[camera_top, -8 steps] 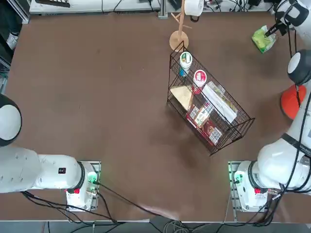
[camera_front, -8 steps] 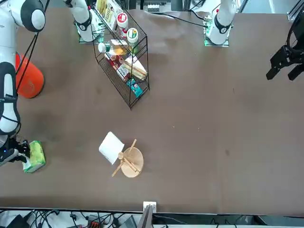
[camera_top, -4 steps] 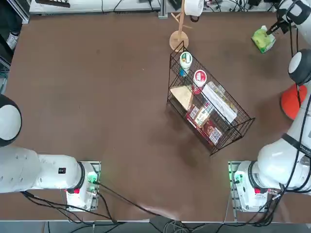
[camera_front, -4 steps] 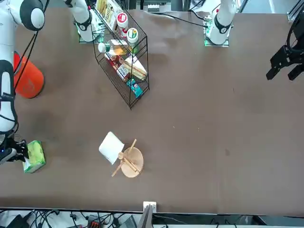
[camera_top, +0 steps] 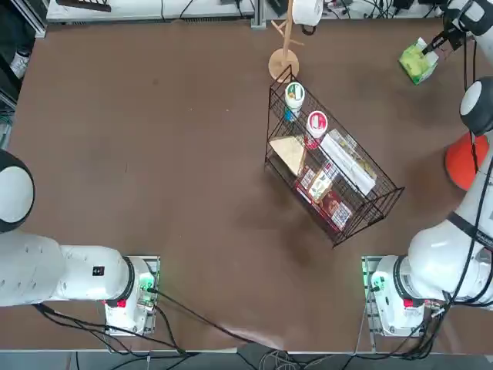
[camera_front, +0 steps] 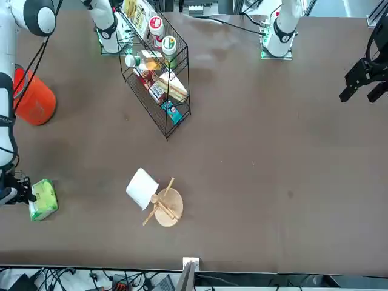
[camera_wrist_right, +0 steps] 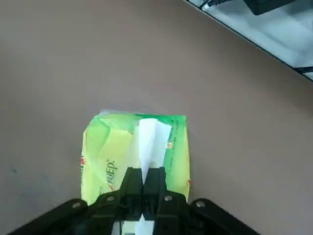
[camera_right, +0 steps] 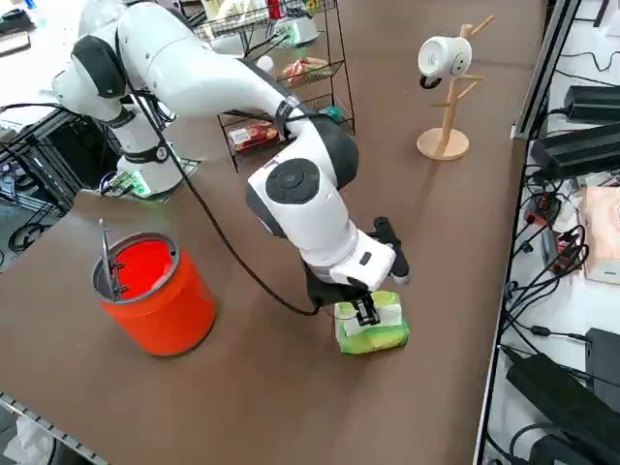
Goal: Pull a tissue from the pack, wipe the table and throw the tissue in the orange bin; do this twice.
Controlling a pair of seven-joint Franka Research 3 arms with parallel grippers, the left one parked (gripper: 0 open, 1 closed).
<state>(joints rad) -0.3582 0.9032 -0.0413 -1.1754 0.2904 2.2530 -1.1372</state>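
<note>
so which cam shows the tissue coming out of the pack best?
Right wrist view: the white tissue rises from the pack, pinched by the right gripper. Right side shows it partly; top and front show only the pack.

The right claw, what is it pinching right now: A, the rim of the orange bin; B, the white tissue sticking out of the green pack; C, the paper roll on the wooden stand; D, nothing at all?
B. In the wrist view the right claw is shut on the white tissue rising from the green pack, far from the orange bin.
</note>
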